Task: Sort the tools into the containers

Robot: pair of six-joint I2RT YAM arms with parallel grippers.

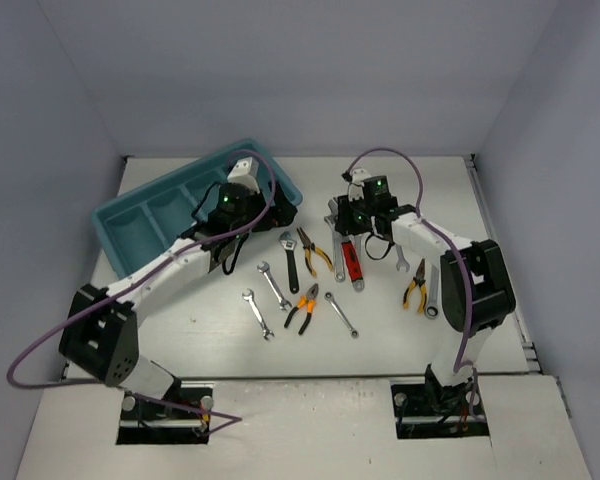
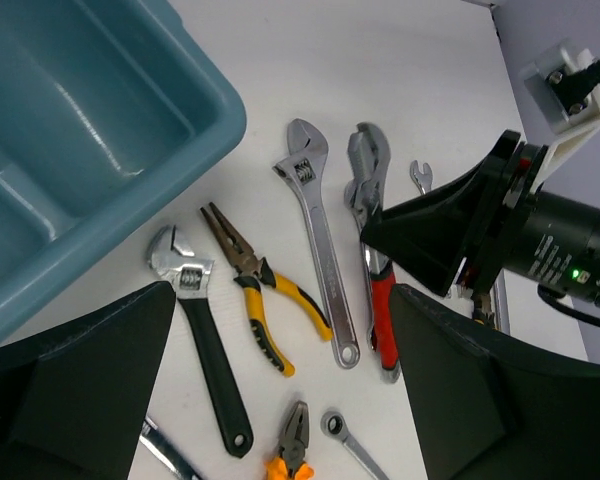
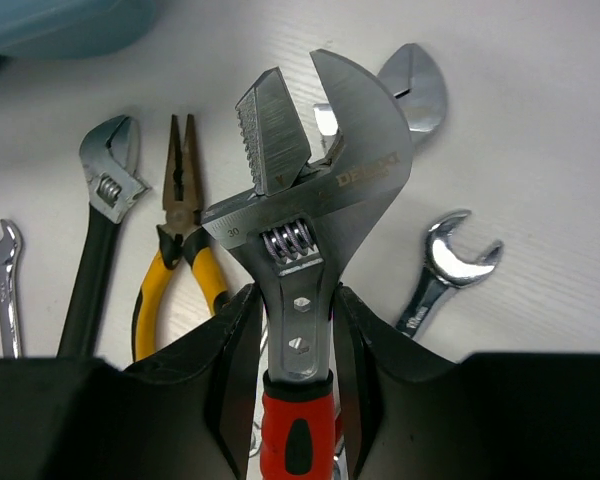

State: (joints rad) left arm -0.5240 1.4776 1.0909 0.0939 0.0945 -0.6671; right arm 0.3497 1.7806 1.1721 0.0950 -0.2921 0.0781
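The teal tray (image 1: 140, 215) lies at the back left, and its compartments look empty in the left wrist view (image 2: 100, 110). My right gripper (image 3: 298, 330) is shut on the red-handled adjustable wrench (image 3: 310, 190) just above its handle, with the head pointing away. The wrench also shows in the top view (image 1: 349, 262) and the left wrist view (image 2: 380, 300). My left gripper (image 2: 280, 290) is open and empty. It hovers beside the tray's right end, over the black-handled wrench (image 2: 205, 340) and the yellow pliers (image 2: 260, 300).
A long silver adjustable wrench (image 2: 320, 250) lies next to the red one. Orange pliers (image 1: 306, 305), silver wrenches (image 1: 257, 312) (image 1: 342, 312) and more pliers (image 1: 415, 285) are scattered across the white table. An open-end wrench (image 3: 445, 270) lies right of my right gripper.
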